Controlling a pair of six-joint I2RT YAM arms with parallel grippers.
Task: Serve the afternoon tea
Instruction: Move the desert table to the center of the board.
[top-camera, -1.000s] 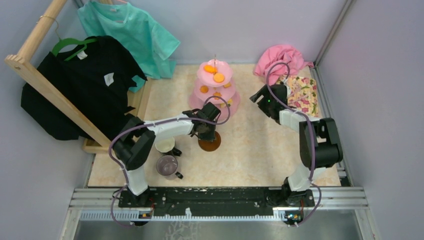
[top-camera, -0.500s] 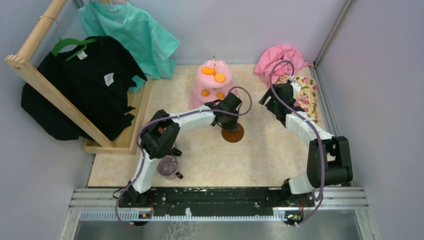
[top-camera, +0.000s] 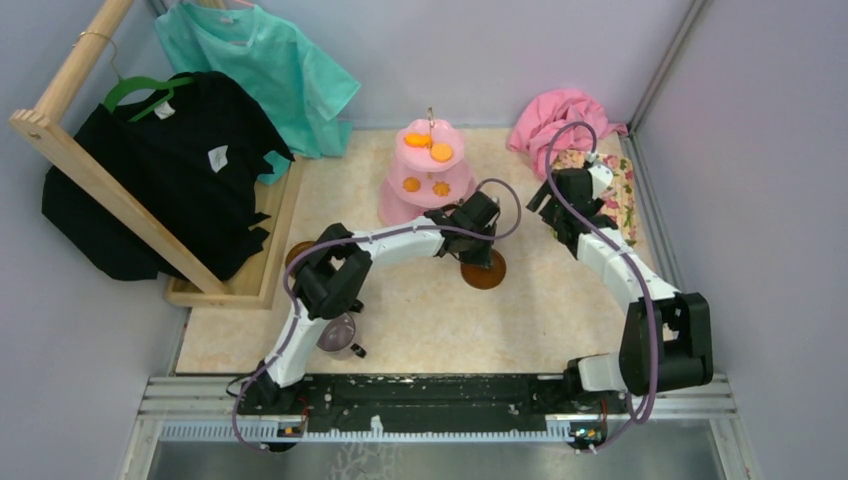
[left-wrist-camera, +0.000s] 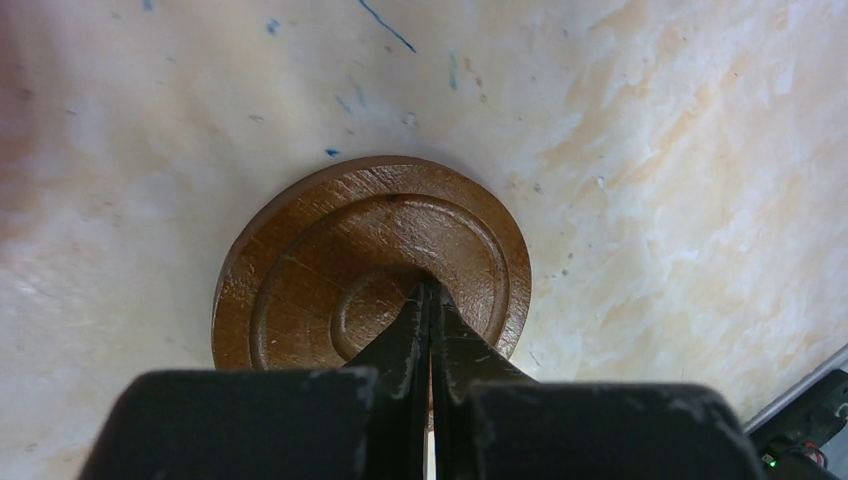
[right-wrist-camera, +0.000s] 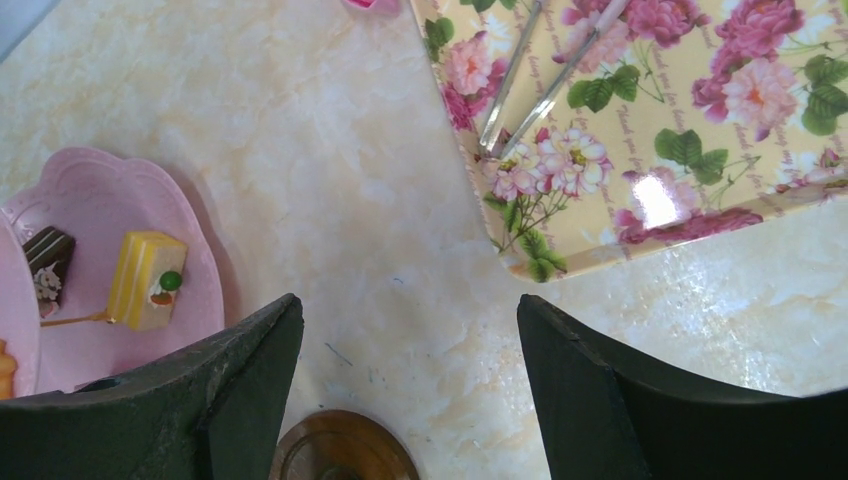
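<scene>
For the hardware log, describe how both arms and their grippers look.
Both the left arm and right arm have white tubular links between bulky black joint housings, each trailed by a looping purple cable. The left gripper and right gripper have matte black, wedge-shaped fingers. No markings show.

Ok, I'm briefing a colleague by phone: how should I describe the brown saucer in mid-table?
Find the pink three-tier cake stand at the back of the marbled table; just nearer the arms, to its right, lies a round brown wooden saucer with turned rings. Unlike the other brown saucer beside the wooden clothes rack, it has the left gripper's shut tips on it.
</scene>
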